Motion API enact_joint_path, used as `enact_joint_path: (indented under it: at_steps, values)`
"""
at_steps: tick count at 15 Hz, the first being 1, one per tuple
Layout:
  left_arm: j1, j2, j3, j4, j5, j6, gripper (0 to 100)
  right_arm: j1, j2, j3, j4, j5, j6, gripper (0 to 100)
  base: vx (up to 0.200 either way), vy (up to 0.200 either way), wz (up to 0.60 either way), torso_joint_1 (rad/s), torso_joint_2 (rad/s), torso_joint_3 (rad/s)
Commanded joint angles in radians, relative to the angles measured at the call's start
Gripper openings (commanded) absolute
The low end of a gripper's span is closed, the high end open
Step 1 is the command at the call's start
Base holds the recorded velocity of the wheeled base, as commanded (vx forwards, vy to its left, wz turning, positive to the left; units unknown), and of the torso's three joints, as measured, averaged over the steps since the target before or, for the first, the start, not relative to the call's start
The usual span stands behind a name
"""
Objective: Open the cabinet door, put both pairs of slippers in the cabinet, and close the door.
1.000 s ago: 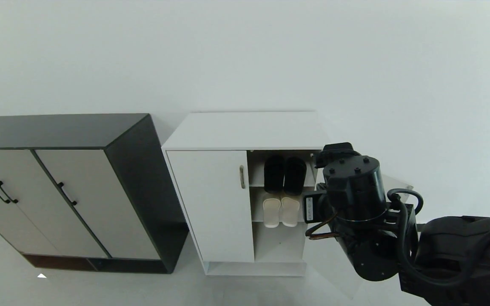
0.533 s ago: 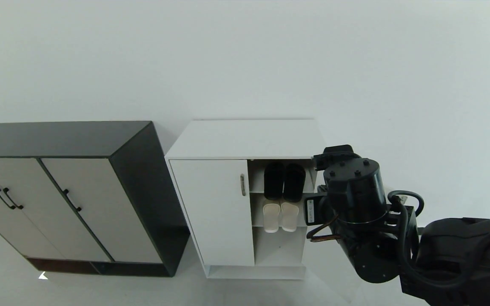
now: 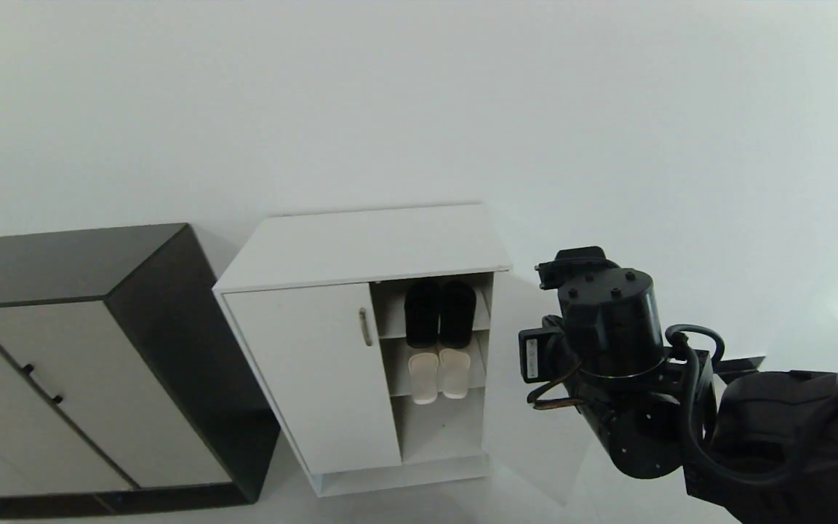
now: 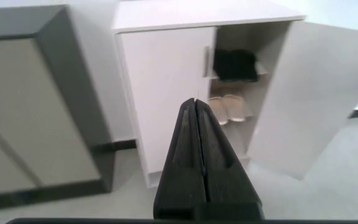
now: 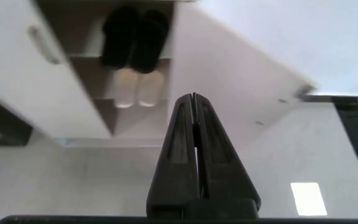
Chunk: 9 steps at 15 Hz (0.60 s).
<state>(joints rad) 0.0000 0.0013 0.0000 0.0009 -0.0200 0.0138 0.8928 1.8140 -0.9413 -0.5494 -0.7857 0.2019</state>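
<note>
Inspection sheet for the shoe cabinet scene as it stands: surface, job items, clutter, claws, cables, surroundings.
surface: pale floor; the cabinets stand on it.
job's things: white cabinet, left door shut, right door swung open; black slippers on the top shelf, white slippers on the shelf below.
clutter: nothing seen.
grippers: left claw shut, holding nothing; right claw shut, holding nothing.
cables: black cable at the right arm's wrist.
surroundings: dark cabinet beside the white one; plain wall behind.
</note>
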Motion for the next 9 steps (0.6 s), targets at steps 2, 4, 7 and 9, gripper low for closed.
enact_joint_path:
  at_steps: [2, 4, 7, 9]
  values:
    - [0.000, 0.000, 0.000, 0.001, 0.000, 0.000, 0, -0.009, -0.001, 0.012, -0.014, 0.000, -0.018, 0, 0.000, 0.000, 0.00, 0.000, 0.00, 0.000]
    - [0.000, 0.000, 0.000, -0.001, 0.000, 0.000, 0, -0.009, 0.002, 0.013, -0.014, 0.000, -0.022, 0, 0.000, 0.000, 0.00, 0.000, 0.00, 0.000]
    - [0.000, 0.000, 0.000, 0.001, 0.000, 0.000, 0, -0.009, 0.008, 0.016, -0.012, -0.001, -0.022, 0, 0.000, 0.000, 0.00, 0.000, 0.00, 0.000]
    - [0.000, 0.000, 0.000, -0.001, 0.000, -0.002, 0, -0.017, 0.019, 0.013, -0.018, -0.001, -0.022, 0, -0.200, 0.000, 0.00, 0.005, 0.00, 0.000]
